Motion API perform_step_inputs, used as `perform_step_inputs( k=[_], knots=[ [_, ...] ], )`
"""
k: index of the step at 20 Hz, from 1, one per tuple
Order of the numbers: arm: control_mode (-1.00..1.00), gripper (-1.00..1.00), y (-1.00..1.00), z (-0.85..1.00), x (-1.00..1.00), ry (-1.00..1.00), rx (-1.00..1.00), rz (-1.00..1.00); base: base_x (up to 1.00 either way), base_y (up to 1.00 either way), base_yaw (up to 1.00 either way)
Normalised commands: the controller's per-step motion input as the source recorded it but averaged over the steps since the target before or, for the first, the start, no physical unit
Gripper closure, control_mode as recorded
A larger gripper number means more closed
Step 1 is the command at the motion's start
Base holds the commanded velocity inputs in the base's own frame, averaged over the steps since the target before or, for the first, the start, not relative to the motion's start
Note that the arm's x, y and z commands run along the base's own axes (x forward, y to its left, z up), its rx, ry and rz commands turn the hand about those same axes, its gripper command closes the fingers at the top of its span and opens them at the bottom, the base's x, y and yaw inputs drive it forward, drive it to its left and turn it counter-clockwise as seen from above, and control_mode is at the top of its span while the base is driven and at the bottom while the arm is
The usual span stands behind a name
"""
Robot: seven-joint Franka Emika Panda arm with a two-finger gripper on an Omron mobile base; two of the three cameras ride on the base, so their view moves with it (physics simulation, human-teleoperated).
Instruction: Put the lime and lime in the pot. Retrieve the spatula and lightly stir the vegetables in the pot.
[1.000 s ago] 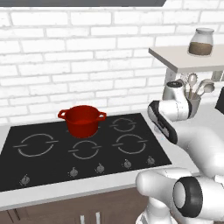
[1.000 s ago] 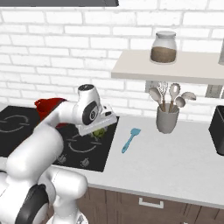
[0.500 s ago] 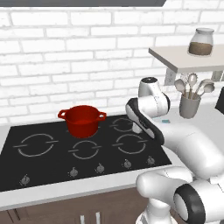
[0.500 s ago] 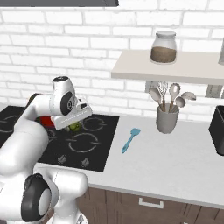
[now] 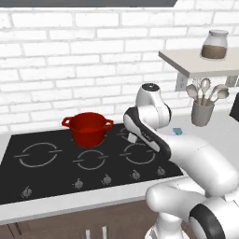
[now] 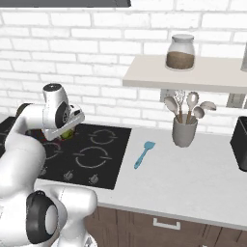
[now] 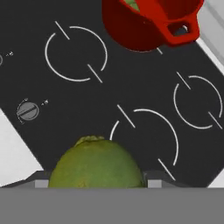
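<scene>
Colours over the black hob

A yellow-green lime (image 7: 96, 162), mottled and dull, sat between the dark finger tips; a sliver of the same green showed inside the bright-red pot (image 7: 148, 24) far beyond them. The cooktop (image 7: 131, 92) ahead of the fingers was black with thin white ring marks and a grey knob. The spatula (image 6: 144, 154) was light blue on pale grey counter, against a white brick wall (image 6: 96, 48).

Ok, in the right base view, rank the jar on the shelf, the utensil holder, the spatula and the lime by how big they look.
1. Utensil holder and jar: look about alike, no clear order.
2. Spatula: long but slim.
3. Lime: smallest, partly hidden in the gripper.
</scene>
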Motion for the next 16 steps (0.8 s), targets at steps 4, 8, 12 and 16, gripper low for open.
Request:
perform_step_inputs(
  k=[4, 8, 12, 16],
  knots=[
    [-1.00, 1.00, 0.77, 0.35, 0.29, -0.09, 0.01, 0.12, 0.00, 0.00, 0.00],
    [-1.00, 1.00, 0.69, 0.46, 0.35, -0.03, 0.00, 0.02, 0.00, 0.00, 0.00],
    [-1.00, 1.00, 0.54, 0.21, 0.46, -0.03, 0.00, 0.00, 0.00, 0.00, 0.00],
    [-1.00, 1.00, 0.45, 0.00, 0.52, 0.00, 0.00, 0.00, 0.00, 0.00, 0.00]
  ],
)
